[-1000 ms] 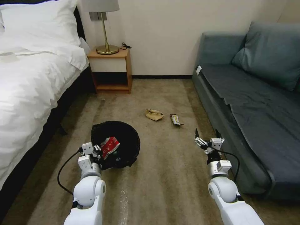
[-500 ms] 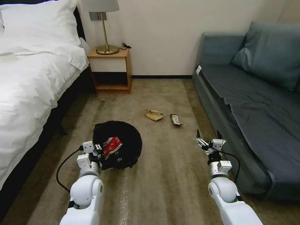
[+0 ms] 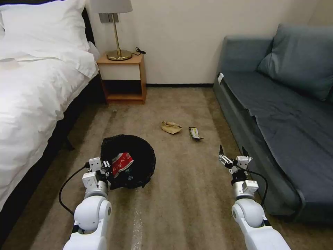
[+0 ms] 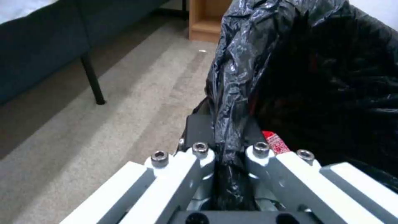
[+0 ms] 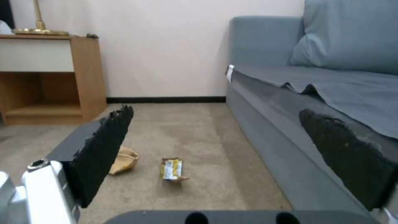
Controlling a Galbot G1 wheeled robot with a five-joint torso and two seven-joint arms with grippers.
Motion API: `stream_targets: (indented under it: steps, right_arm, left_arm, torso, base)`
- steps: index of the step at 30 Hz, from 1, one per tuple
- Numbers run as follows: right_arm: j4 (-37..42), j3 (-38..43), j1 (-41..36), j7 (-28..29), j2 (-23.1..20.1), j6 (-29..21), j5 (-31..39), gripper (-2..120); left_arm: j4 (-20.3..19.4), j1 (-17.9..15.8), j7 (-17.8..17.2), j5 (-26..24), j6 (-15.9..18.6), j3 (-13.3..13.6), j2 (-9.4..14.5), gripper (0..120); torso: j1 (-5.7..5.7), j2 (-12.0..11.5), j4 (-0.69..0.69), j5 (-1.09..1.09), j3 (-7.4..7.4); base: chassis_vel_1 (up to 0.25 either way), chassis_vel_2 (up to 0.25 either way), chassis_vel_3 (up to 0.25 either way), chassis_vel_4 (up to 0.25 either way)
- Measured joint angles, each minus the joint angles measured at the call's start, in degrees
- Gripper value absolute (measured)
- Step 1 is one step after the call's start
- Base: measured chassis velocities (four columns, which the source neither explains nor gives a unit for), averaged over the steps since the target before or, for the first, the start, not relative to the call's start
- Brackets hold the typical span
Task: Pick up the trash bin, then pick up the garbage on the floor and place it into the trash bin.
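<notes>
Red packet [image 3: 121,163], white lettering unreadable

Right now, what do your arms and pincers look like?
Both arms are smooth, shiny white, with a round ball-like joint near the wrist and grey metal rings above it. A thin black cable loops out beside each wrist. The left pincer has white bars held with small silver bolts. The right pincer has two pointed fingers covered in rough black padding.

One trash bin [image 3: 133,161], two floor litter pieces [image 3: 171,127], two grippers [image 3: 233,156].
</notes>
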Motion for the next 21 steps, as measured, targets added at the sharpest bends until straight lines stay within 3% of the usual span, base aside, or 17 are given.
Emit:
stream_targets:
  steps: [21]
  right_arm:
    - [-2.0, 1.0, -0.3, -0.8, 0.2, 1.8, -0.4, 100]
  left_arm:
    - [-0.2, -0.1, -0.1, 0.4, -0.3, 0.0, -0.4, 3]
  torso:
    - [0.0, 0.0, 0.0, 0.0, 0.0]
  base:
    - [0.0, 0.0, 0.0, 0.0]
